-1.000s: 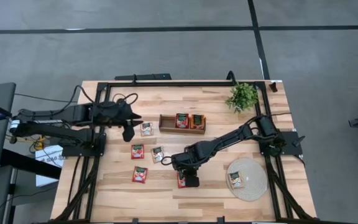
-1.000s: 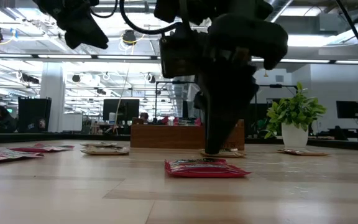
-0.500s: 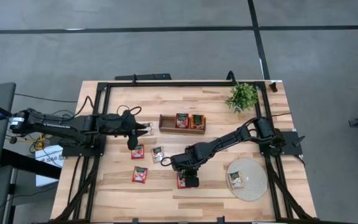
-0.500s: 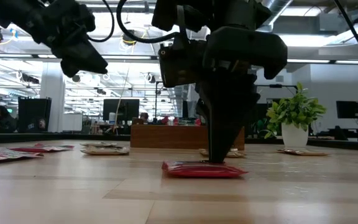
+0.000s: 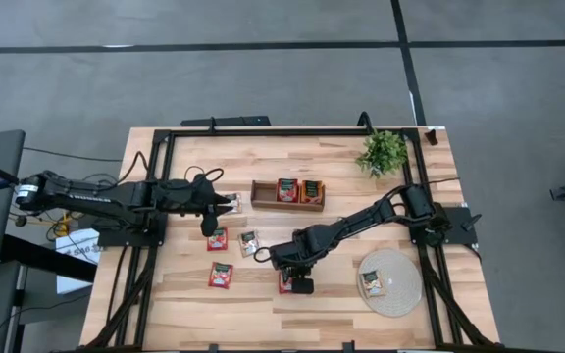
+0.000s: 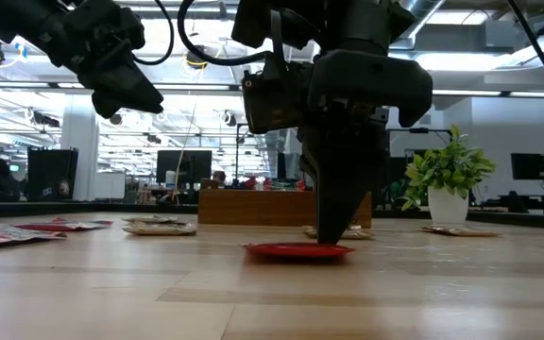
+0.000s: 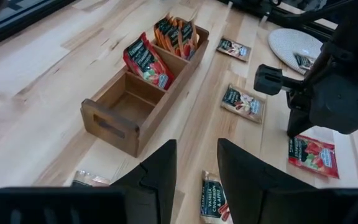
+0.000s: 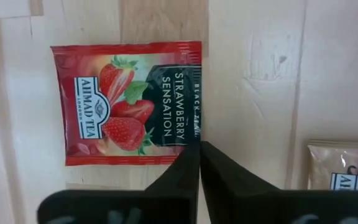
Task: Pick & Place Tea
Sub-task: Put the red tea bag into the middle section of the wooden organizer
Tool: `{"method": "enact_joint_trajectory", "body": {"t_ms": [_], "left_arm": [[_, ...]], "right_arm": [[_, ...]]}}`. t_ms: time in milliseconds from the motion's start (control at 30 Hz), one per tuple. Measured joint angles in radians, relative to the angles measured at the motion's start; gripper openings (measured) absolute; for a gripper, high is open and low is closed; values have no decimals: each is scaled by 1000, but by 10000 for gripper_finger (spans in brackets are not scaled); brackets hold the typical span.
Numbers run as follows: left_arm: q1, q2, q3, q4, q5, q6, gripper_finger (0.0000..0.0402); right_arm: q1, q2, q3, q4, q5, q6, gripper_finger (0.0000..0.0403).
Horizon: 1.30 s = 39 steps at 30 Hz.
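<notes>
The right gripper (image 5: 303,285) stands over a red strawberry sachet (image 8: 128,103) lying flat near the worktop's front edge, its jaws pinched together on the sachet's edge. Thin, light and limp as the sachet looks, I'd take it by an edge. The left gripper (image 7: 194,177) hovers with jaws narrowly parted above a pale sachet towards the worktop's left side. The wooden box (image 7: 120,112) holds sachets in two compartments, with one empty. One pale sachet (image 5: 373,283) rests on the round mat (image 5: 400,263).
</notes>
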Motion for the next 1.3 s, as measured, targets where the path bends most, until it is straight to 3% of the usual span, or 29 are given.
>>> {"method": "enact_joint_trajectory", "body": {"t_ms": [267, 600, 933, 1300], "left_arm": [[0, 0, 0, 0, 0, -1, 107], [0, 0, 0, 0, 0, -8, 107], [0, 0, 0, 0, 1, -14, 107], [0, 0, 0, 0, 1, -13, 107]], "right_arm": [[2, -10, -3, -4, 36, 18, 2], [-13, -71, -10, -53, 158, 25, 0], [-23, -73, -6, -91, 153, 20, 0], [-21, -77, 176, -268, 186, -11, 0]]}}
